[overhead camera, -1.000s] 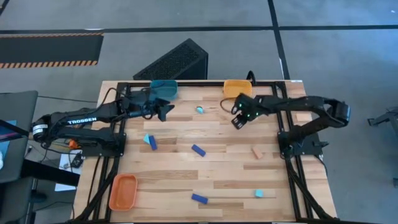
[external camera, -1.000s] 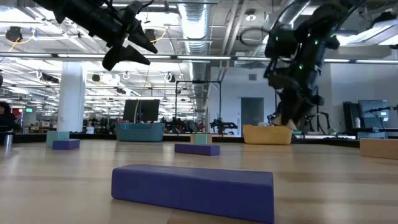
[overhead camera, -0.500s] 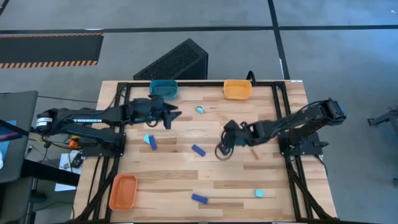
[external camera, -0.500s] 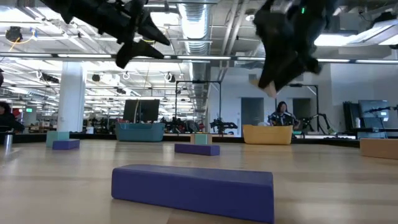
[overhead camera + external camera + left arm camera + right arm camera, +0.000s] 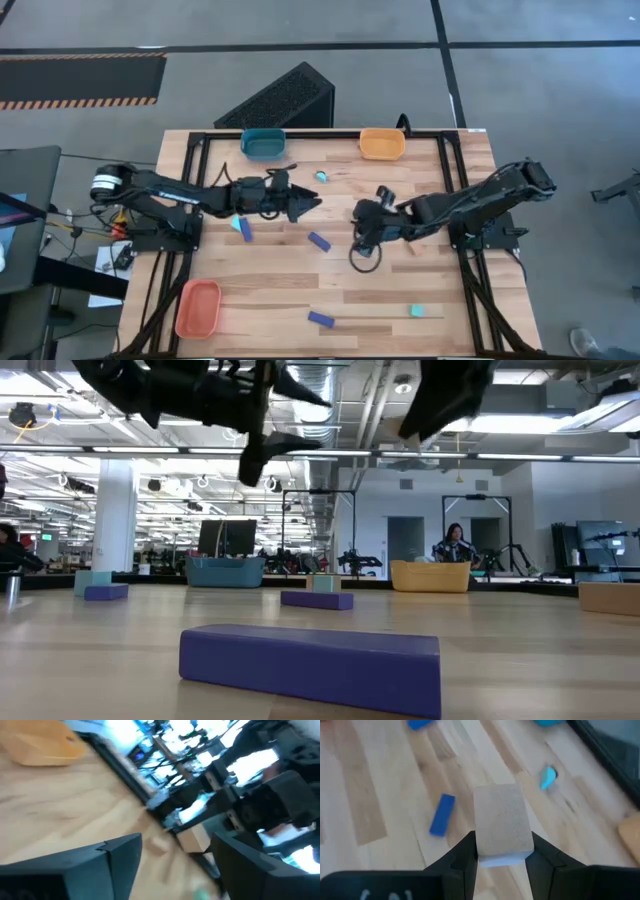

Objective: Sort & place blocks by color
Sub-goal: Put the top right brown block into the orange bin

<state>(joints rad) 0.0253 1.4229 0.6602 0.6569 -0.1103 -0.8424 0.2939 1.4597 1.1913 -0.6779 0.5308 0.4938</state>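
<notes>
Pale tan, a squarish wooden block (image 5: 502, 825) sat clamped between the right gripper (image 5: 501, 851)'s two dark fingers above the wooden table (image 5: 280, 265), its long axis pointing away from the wrist. Just beside it lay a dark blue bar (image 5: 319, 241), set diagonally. Near that bar hovered the left gripper (image 5: 312, 203), its fingers spread and empty.

You are looking at a grey concrete floor (image 5: 560, 80) around the table, crossed by dark seams. At upper left lies a black mat (image 5: 80, 80) edged with orange hazard stripes. In the low view, a large open hall stretches behind, with ceiling light strips (image 5: 560, 455), exposed ducts (image 5: 310, 380), a white column (image 5: 115, 520), and a person (image 5: 452, 545) seated at right of centre.
</notes>
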